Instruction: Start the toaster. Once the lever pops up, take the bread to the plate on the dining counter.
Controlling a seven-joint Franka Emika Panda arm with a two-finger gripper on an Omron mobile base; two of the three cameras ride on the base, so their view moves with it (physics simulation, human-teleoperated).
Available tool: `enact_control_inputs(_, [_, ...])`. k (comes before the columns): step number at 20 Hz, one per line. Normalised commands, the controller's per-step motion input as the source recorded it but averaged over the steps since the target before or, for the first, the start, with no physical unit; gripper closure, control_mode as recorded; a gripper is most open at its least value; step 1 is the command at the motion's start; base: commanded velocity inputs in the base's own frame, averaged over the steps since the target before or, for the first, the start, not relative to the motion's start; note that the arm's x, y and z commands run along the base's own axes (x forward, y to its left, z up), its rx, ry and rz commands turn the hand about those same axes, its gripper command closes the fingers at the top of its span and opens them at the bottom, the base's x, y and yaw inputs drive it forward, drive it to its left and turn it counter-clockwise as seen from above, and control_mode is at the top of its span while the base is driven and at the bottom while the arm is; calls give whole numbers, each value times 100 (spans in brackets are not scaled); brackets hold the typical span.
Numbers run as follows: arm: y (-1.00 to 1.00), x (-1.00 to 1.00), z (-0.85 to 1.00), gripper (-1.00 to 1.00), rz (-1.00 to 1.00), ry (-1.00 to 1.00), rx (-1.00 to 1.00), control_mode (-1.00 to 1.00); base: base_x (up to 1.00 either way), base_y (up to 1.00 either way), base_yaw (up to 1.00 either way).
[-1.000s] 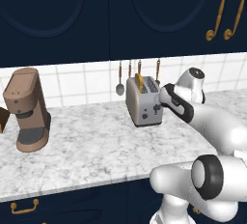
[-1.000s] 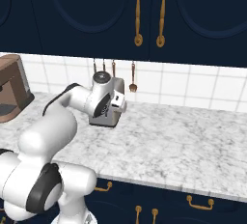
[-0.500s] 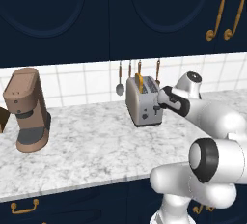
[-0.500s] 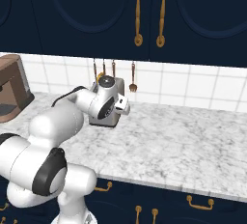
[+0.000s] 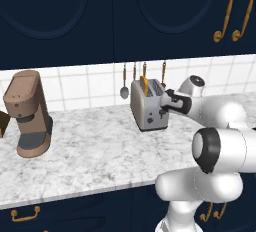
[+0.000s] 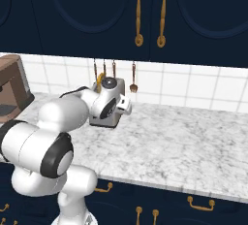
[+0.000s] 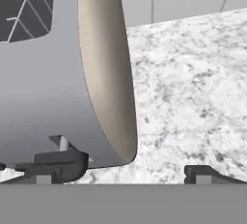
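Tool [image 7: 125, 172]: spread apart, empty, beside toaster [image 5: 148, 107] end face.
Risk: sliding past lever, shoving toaster along table [image 5: 95, 148], bread [image 5: 144, 85] untoasted.

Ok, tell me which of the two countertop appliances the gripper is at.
The silver toaster, with bread sticking up from a slot. The open gripper is at its narrow end; the brown coffee machine stands far off to the left.

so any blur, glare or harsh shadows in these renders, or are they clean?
Left base view: sharp and evenly lit, no glare on the small boxy silver toaster, only a soft shadow under it on the grey-veined marble worktop. Right base view: equally crisp, gold cabinet handles show mild highlights. Hand view: toaster wall very close, smooth-shaded, no blur; open gripper tips dark.
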Motion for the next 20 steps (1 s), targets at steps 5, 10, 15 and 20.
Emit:
enact_control_inputs(5, [0, 37, -24, -100, 0, 0, 0, -100, 0, 0, 0])
enact_control_inputs(10, [0, 10, -41, -100, 0, 0, 0, -100, 0, 0, 0])
enact_control_inputs(15, [0, -17, -81, -100, 0, 0, 0, -100, 0, 0, 0])
enact_control_inputs(20, [0, -44, -99, -100, -1, 0, 0, -100, 0, 0, 0])
